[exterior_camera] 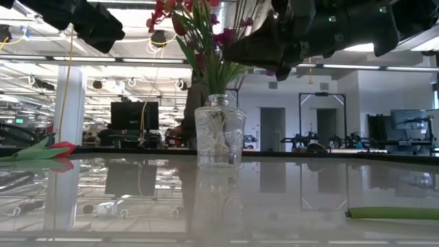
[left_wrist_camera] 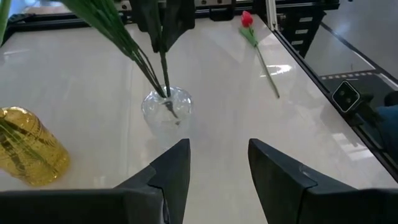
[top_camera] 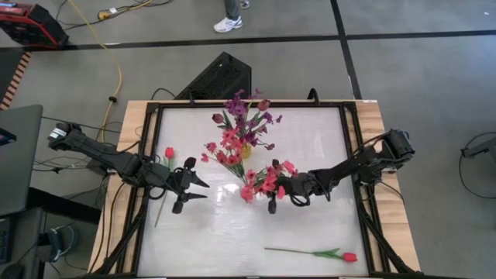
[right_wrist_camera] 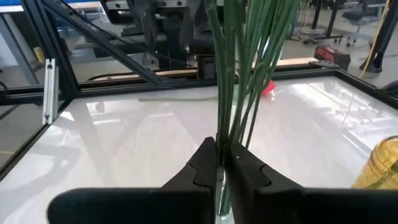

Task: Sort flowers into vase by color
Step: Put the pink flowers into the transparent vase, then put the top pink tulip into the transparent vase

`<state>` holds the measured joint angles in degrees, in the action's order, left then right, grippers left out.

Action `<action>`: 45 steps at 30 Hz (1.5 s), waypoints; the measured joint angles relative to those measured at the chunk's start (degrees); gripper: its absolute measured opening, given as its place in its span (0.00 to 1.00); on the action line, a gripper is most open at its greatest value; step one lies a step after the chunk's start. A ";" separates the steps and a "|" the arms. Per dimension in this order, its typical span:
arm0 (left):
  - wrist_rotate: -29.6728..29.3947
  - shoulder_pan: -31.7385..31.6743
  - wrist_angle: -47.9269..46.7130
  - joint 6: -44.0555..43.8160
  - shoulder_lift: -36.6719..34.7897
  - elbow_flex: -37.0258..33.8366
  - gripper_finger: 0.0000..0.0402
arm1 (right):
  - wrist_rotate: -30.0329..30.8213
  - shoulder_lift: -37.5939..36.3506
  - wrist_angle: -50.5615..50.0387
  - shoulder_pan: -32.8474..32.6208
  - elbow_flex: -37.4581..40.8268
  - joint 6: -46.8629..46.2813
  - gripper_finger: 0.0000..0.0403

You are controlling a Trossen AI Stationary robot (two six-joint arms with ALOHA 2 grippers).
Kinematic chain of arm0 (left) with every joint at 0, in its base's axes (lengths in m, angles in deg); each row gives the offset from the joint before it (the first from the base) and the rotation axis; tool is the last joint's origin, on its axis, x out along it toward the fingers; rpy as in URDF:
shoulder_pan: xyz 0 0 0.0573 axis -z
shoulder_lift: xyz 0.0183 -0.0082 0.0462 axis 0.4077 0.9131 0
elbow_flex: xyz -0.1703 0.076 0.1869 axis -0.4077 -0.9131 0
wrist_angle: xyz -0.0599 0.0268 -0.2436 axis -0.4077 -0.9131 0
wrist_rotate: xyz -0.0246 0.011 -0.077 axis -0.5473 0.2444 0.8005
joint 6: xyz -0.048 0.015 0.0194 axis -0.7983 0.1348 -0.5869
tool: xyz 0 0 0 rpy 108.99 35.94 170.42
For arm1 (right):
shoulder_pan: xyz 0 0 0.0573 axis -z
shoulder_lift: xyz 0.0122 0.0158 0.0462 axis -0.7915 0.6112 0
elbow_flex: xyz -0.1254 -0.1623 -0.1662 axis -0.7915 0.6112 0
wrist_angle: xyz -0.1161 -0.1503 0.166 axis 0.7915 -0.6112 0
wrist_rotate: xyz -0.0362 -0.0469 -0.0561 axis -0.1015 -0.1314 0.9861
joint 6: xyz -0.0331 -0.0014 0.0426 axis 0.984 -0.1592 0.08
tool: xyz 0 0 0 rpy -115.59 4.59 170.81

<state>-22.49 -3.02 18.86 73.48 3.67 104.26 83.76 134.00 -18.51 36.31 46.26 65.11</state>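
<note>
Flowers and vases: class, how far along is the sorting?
Done: purple sprays sit in the yellow vase, red-pink sprays in the clear vase. In hand: the right gripper pinches a green stem at the clear vase; the left gripper waits open. Left: two red tulips on the table.

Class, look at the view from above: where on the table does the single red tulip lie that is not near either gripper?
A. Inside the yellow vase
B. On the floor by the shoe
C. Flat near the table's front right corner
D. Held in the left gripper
C: the red tulip lies flat on the table near its front right corner, apart from both grippers.
</note>
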 joint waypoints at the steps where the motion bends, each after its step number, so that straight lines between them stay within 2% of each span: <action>1: 0.00 0.00 -0.14 -0.15 0.00 0.00 0.37 | 0.00 0.00 -0.01 0.00 0.00 0.01 0.13; 10: 0.00 0.00 -0.81 -1.31 0.00 0.00 0.37 | -0.46 0.00 -1.76 0.25 -0.01 -3.39 0.25; 15: 0.02 0.00 -1.04 -2.44 0.00 0.00 0.37 | -11.29 -1.39 -8.95 2.44 -1.06 -9.72 0.43; 18: 0.44 0.00 -1.66 -2.76 0.00 0.00 0.37 | -16.50 -2.89 -20.34 3.51 -3.46 -11.38 0.56; 23: 1.35 0.00 -3.06 -4.22 0.00 0.00 0.37 | -18.16 -5.07 -43.49 3.50 -9.27 -11.74 0.68; 37: 2.01 0.00 -4.75 -6.16 0.00 -0.02 0.37 | -18.38 -5.60 -101.84 -0.89 -30.14 -23.25 0.70; 41: 2.03 0.00 -6.02 -6.74 0.02 0.00 0.37 | -18.69 -5.57 -112.71 -3.55 -32.77 -30.85 0.70; 45: 2.16 0.00 -6.51 -7.00 0.00 0.00 0.37 | -21.97 -5.57 -116.59 -6.71 -33.09 -40.17 0.70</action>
<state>-20.33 -3.02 12.34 66.48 3.68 104.26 61.80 128.43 -135.10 29.60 13.16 24.93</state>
